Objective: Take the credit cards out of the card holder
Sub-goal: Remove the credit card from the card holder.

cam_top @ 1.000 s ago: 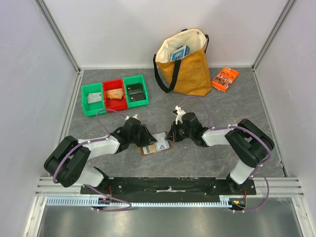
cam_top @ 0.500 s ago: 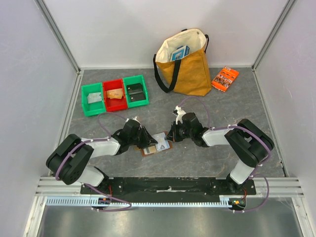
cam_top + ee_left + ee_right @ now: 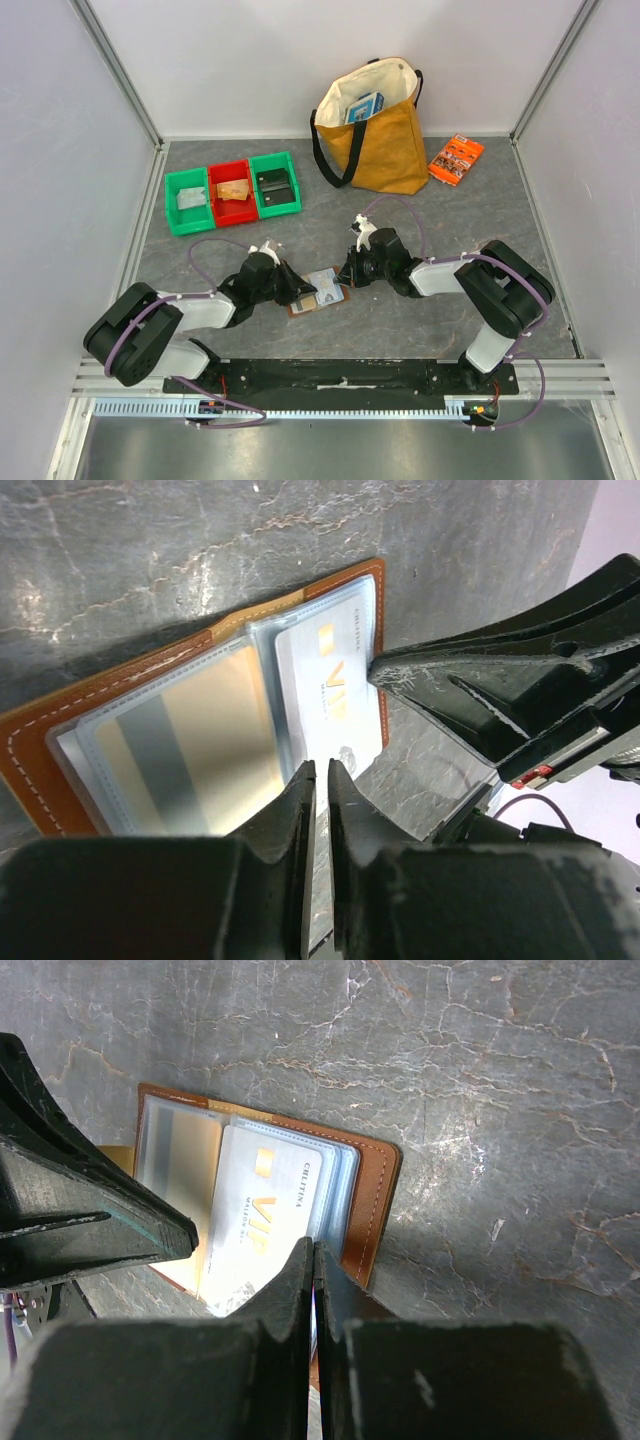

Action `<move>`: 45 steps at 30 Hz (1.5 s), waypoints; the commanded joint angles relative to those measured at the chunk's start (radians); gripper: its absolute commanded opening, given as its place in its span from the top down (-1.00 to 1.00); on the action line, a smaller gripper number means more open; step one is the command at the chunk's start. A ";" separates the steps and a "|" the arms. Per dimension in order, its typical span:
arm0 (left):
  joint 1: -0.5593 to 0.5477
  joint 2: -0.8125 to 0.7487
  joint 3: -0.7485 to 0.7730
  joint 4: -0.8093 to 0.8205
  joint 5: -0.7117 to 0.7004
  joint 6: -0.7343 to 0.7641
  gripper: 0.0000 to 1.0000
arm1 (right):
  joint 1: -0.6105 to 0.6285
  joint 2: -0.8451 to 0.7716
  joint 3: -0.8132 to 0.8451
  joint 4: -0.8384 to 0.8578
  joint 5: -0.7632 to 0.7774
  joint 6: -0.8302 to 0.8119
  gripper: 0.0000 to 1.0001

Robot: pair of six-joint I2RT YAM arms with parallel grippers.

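1. Left wrist view: the card holder point(image 3: 30, 760) lies open and flat on the table point(image 3: 500, 1110), right at the tip of the left claw point(image 3: 320, 780).
2. A white card point(image 3: 325, 680) with gold letters sits in a clear pocket. Its near edge runs up to the left claw's tip. A tan card point(image 3: 200, 740) with a grey stripe sits in the next pocket, on the side away from the right claw point(image 3: 312, 1250).
3. The left claw's two fingers are almost together, with only a thin slit between them. I cannot tell if they pinch the white card.
4. The right claw faces the left claw across the card holder. Its fingers are pressed tight together, and the tip touches the card holder near its brown rim.
5. The table is dark grey like stone, with pale cracks.
6. Far beyond both claws stand three small bins point(image 3: 229, 166) (green, red, green), a yellow-brown bag point(image 3: 385, 150) and an orange packet point(image 3: 456, 157).
7. White walls point(image 3: 250, 60) with metal rails stand around the table.
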 commanded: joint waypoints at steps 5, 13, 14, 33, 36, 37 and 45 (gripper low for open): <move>-0.007 0.019 0.014 0.035 0.008 -0.028 0.51 | 0.000 0.032 -0.029 -0.055 -0.002 -0.003 0.94; -0.006 0.018 0.035 -0.075 -0.038 0.006 0.27 | 0.000 0.035 -0.029 -0.053 -0.001 -0.005 0.95; -0.007 0.027 0.038 -0.066 -0.032 0.012 0.27 | 0.000 0.037 -0.029 -0.054 -0.002 -0.005 0.95; -0.006 0.117 -0.041 0.229 0.051 -0.031 0.52 | 0.000 0.041 -0.030 -0.046 -0.011 0.000 0.97; -0.006 0.127 -0.057 0.290 0.058 -0.044 0.56 | -0.002 0.043 -0.032 -0.046 -0.011 0.002 0.98; -0.007 0.131 -0.060 0.313 0.068 -0.044 0.57 | -0.002 0.043 -0.032 -0.046 -0.011 0.002 0.98; -0.006 0.160 -0.074 0.418 0.086 -0.080 0.65 | -0.002 0.043 -0.032 -0.046 -0.013 0.000 0.99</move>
